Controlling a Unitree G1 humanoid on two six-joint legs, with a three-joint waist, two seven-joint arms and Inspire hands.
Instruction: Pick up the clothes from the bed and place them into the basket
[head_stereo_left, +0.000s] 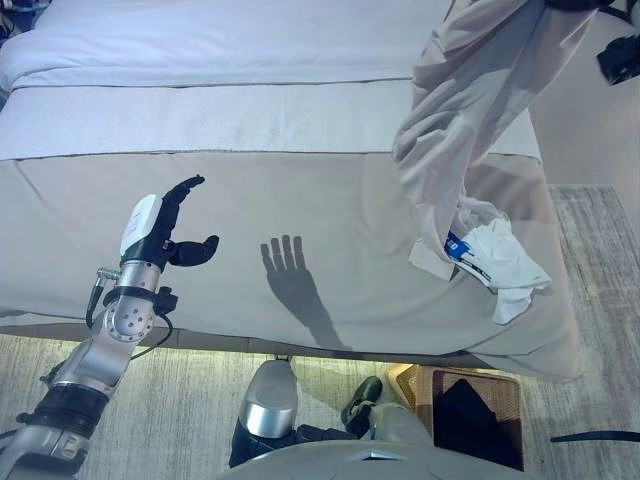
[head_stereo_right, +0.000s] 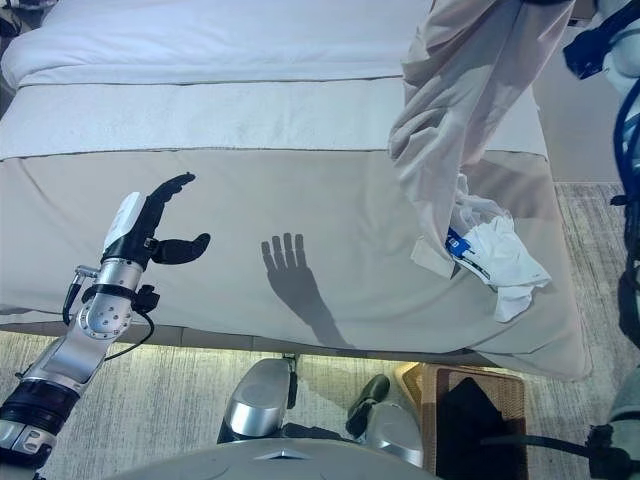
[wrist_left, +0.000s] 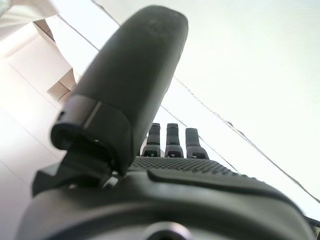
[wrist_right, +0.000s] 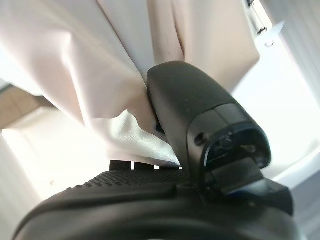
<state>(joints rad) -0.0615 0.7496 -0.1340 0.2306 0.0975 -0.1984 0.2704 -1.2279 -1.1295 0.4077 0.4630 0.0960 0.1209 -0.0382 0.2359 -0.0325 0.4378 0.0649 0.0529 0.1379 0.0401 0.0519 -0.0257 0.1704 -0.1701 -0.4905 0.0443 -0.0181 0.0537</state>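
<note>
A pale beige garment (head_stereo_left: 470, 110) hangs in the air over the bed's right side, its lower end reaching down to the cover. My right hand (wrist_right: 196, 105) is shut on its upper part, the thumb pinching the beige garment (wrist_right: 100, 65) against the fingers. A crumpled white garment (head_stereo_left: 497, 255) with a blue tag lies on the bed (head_stereo_left: 300, 200) near its right front corner, just under the hanging cloth. My left hand (head_stereo_left: 165, 225) hovers open above the bed's front left, holding nothing. The left hand (wrist_left: 140, 80) shows straight fingers in its wrist view.
A brown wicker basket (head_stereo_left: 505, 385) stands on the floor below the bed's front edge, with something dark inside it. A white duvet (head_stereo_left: 220, 40) covers the far part of the bed. A grey rug (head_stereo_left: 600, 300) lies along the bed's front and right.
</note>
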